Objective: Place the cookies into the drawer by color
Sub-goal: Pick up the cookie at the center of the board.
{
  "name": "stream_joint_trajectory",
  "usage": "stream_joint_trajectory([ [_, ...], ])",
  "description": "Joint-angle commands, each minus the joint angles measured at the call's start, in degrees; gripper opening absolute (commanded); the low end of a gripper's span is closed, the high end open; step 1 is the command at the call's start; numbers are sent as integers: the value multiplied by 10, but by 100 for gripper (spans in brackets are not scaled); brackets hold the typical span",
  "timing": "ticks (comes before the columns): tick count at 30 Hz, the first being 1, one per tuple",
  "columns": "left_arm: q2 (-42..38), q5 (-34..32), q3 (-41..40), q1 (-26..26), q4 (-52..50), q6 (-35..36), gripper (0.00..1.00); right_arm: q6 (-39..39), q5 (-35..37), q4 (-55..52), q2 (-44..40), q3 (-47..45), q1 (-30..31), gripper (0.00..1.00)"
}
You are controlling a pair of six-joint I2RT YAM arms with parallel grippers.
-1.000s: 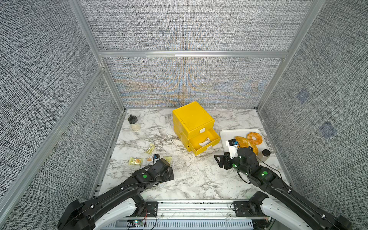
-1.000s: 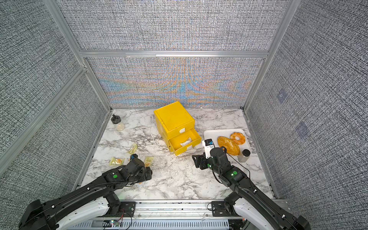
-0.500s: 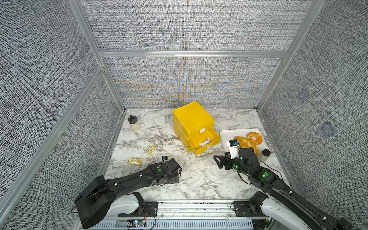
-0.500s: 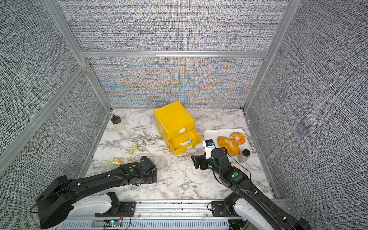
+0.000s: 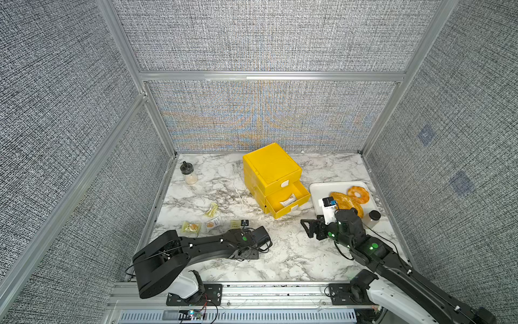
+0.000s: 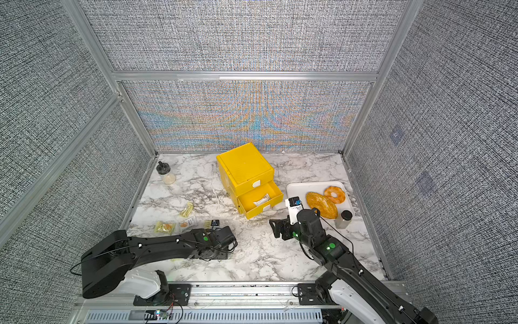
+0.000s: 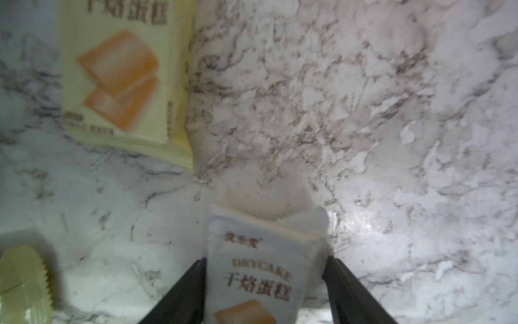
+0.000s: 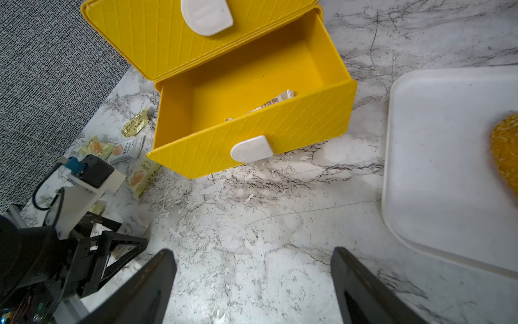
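Cookie packet (image 7: 263,276), white, lies lengthwise between jaws of half-closed left end effector (image 7: 265,259), not yet pinched; right end effector (image 8: 252,251) stands open, empty.

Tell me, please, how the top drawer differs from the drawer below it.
The top drawer is shut; the drawer below is pulled out. The top drawer's inside is hidden; the drawer below shows a white packet lying in it. Both are yellow, each with a white tab handle.

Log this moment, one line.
left jaws: closing on white packet, tabletop | right jaws: open, empty | drawer: open, one stowed packet
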Motion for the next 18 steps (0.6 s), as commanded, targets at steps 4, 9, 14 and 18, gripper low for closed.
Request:
stream_joint_trajectory([
  [4,3,-5,4,-10,-13,-10,49,-1,-2,14,-1,-4,0,90],
  [9,-23,-17,29,-15,-29,8,47,-1,1,15,-2,-5,1,89],
  [14,-26,-30,86,-17,-48,38,46,0,4,14,-3,-5,1,90],
  [18,-14,-38,142,-19,-64,63,46,1,7,13,-7,-5,1,90],
])
